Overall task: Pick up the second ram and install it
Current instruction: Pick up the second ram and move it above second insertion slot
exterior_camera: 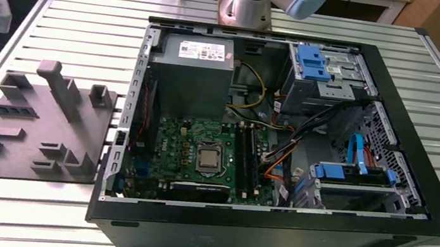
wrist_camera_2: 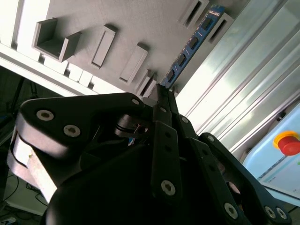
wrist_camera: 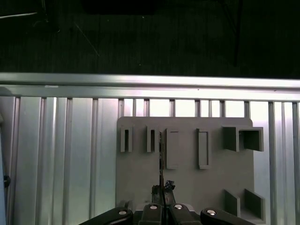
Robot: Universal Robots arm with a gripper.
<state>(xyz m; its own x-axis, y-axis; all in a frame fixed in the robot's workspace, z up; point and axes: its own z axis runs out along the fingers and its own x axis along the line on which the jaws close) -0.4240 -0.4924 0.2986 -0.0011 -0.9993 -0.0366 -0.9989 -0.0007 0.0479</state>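
Ribbed metal slats make up the surface (wrist_camera: 56, 159), which ends at a rail with dark floor beyond it in the first wrist view. Nearest the cameras, the pincer (wrist_camera_2: 162, 91) has its two black fingers (wrist_camera_2: 165, 136) pressed together on the near end of the memory stick (wrist_camera_2: 192, 44), pinching that and nothing else. The stick runs away from the grip. In the second wrist view it is blue with dark chips along its face, and in the first wrist view it is edge-on, a thin dark line. It stands on its long edge over the grey tray (wrist_camera: 187, 187), among the tray's narrow pockets. I cannot tell whether its lower edge sits in a pocket or hangs just clear.

Farther off, in the exterior view, the open computer case (exterior_camera: 256, 237) lies on the slats toward the exterior view's right of the tray. The green circuit board (exterior_camera: 187, 141) is inside it, and the long memory slots (exterior_camera: 247, 156) sit just beside the processor socket (exterior_camera: 208, 157).

I judge the pick-up to be the step in hand. The grip is made, the install is not yet begun, and stick and slots are well apart. From here the job calls for a hold that does not slip and a straight lift clear of the pocket walls. The stick must then be kept upright and lined up lengthwise with a free slot before any downward push, since a skewed entry could jam it.
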